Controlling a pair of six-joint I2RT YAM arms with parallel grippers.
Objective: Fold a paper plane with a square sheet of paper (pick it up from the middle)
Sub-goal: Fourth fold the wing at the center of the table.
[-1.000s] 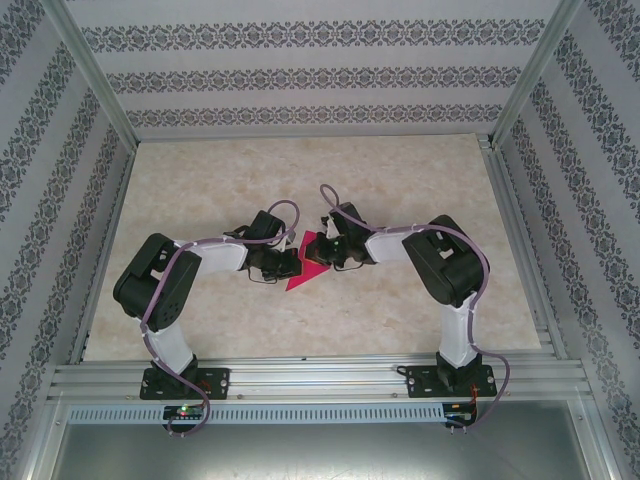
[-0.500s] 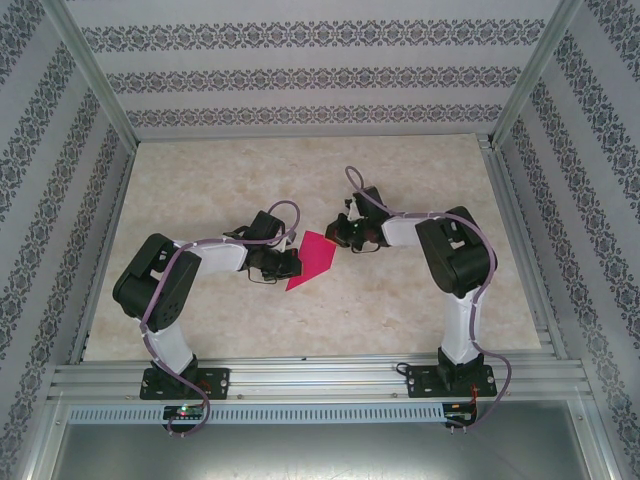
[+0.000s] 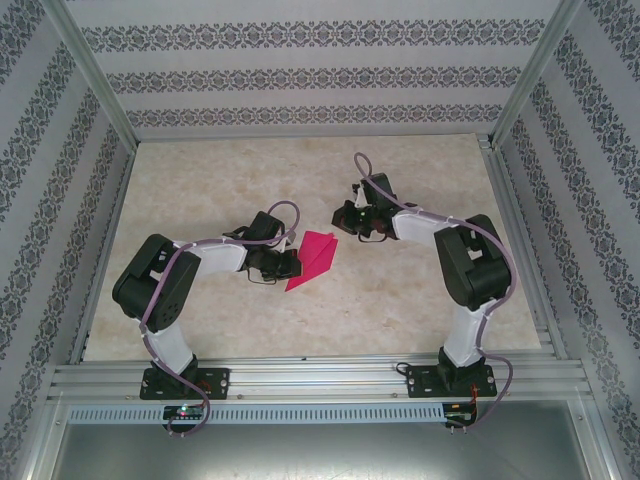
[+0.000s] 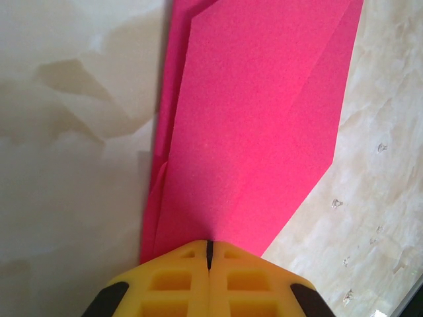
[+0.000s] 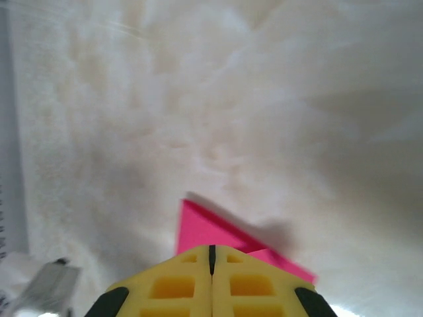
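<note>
Left claw (image 3: 285, 263): fingers pressed together, tips touching the paper's left edge.
Pink paper (image 3: 314, 256): folded to a pointed shape, flat on the counter (image 3: 220, 180), between the claws.
Right claw (image 3: 343, 217): closed, empty, near the paper.

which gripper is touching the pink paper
The left gripper: its shut fingertips meet the left edge of the pink paper. The right gripper, also shut, sits apart from the paper, toward the back right.
</note>
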